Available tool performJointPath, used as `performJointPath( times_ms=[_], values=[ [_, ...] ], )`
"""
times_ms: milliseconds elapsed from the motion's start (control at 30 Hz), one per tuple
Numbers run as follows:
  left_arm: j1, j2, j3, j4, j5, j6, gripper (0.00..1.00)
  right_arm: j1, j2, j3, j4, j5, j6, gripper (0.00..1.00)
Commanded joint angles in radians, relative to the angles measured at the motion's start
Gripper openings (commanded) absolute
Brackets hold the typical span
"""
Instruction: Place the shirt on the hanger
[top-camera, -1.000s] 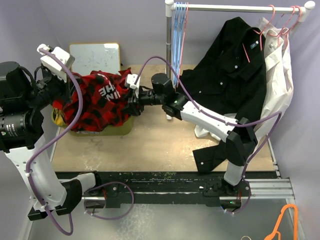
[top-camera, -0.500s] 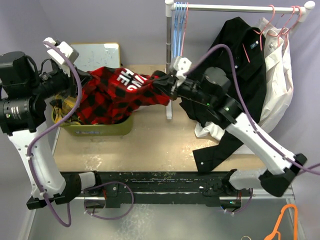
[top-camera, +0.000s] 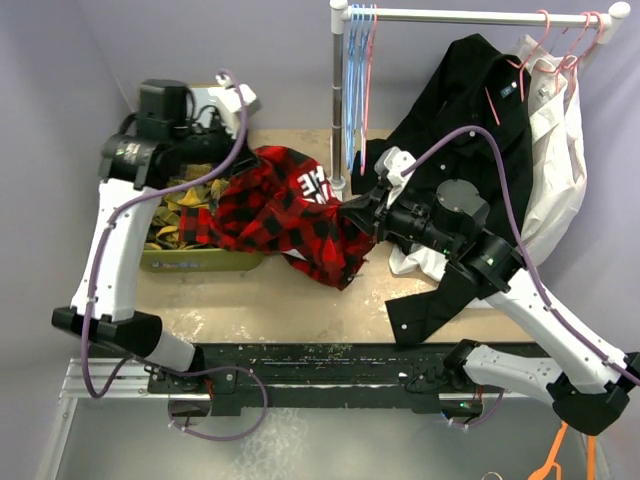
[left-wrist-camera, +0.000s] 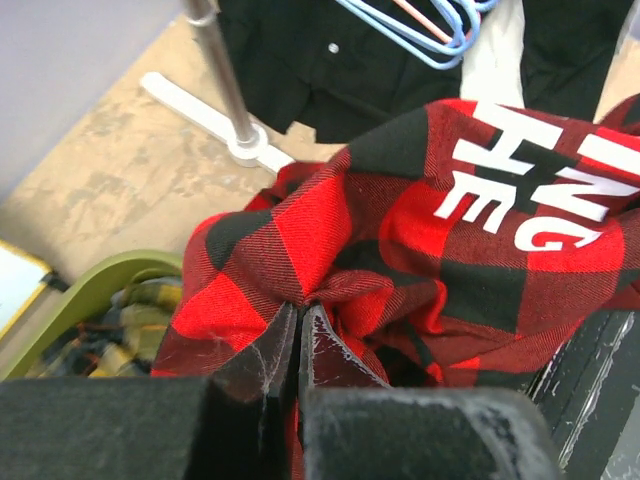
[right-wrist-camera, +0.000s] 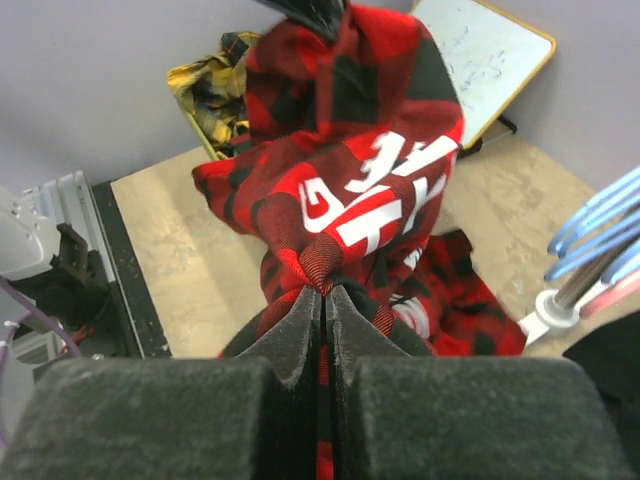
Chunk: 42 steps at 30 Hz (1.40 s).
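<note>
Clenched on the shirt (top-camera: 290, 205): right tool (right-wrist-camera: 325, 290) at its 3 o'clock end, left tool (left-wrist-camera: 300, 325) at 9 o'clock; slung over the desk (top-camera: 300, 300); beyond, at 12 o'clock, hanger (top-camera: 366, 75) on the rail (top-camera: 460, 16), bare; seemingly early, with threading all left.

Walls (top-camera: 60, 60) plain lavender, no windows in view, light flat and even. Counter (top-camera: 300, 310) is scuffed pale plywood with a black slotted rail (top-camera: 330, 362) along its near edge. White garment rack at back right: horizontal bar (top-camera: 460, 16) on an upright post (top-camera: 338, 100), flat foot (left-wrist-camera: 195, 100) resting on the counter. Olive bin (top-camera: 200, 262) at left, whiteboard (right-wrist-camera: 480, 50) leaning on the back wall behind it. Floor (top-camera: 330, 445) grey.
</note>
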Motion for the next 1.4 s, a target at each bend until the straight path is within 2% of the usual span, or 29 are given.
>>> performJointPath(
  times_ms=[0, 300, 533, 700, 767, 933, 1100, 1167, 1200, 1233, 1267, 1300, 1367],
  values=[
    [-0.107, 0.063, -0.025, 0.092, -0.112, -0.001, 0.0, 0.002, -0.084, 0.007, -0.016, 0.068, 0.101, 0.0],
    [-0.112, 0.201, -0.104, 0.264, -0.205, -0.044, 0.0, 0.002, -0.149, -0.106, -0.048, 0.064, 0.253, 0.0],
    [-0.113, 0.292, -0.164, 0.303, -0.243, -0.038, 0.0, 0.001, -0.095, -0.261, 0.093, 0.087, 0.32, 0.0],
    [-0.113, 0.296, -0.202, 0.318, -0.333, -0.019, 0.0, -0.006, -0.009, -0.32, 0.206, 0.135, 0.344, 0.0],
    [-0.114, 0.304, -0.213, 0.324, -0.347, -0.018, 0.0, -0.031, 0.021, -0.334, 0.243, 0.182, 0.371, 0.0],
    [-0.12, 0.372, -0.186, 0.329, -0.379, -0.028, 0.0, -0.203, 0.109, -0.363, 0.246, 0.21, 0.517, 0.0],
    [-0.133, 0.468, -0.119, 0.319, -0.401, -0.036, 0.0, -0.261, 0.116, -0.417, 0.252, 0.216, 0.524, 0.02],
    [-0.14, 0.508, -0.094, 0.319, -0.399, -0.042, 0.0, -0.268, 0.116, -0.426, 0.24, 0.217, 0.519, 0.08],
    [-0.145, 0.525, -0.082, 0.319, -0.399, -0.047, 0.0, -0.271, 0.115, -0.43, 0.235, 0.219, 0.518, 0.16],
    [-0.149, 0.544, -0.065, 0.313, -0.397, -0.051, 0.0, -0.274, 0.113, -0.434, 0.231, 0.219, 0.518, 0.29],
    [-0.154, 0.561, -0.04, 0.302, -0.399, -0.058, 0.03, -0.275, 0.11, -0.435, 0.223, 0.22, 0.516, 0.5],
    [-0.16, 0.577, -0.019, 0.286, -0.398, -0.064, 0.05, -0.276, 0.099, -0.432, 0.215, 0.225, 0.507, 0.65],
    [-0.166, 0.583, 0.011, 0.253, -0.392, -0.073, 0.19, -0.276, 0.063, -0.419, 0.182, 0.252, 0.474, 0.77]
  ],
)
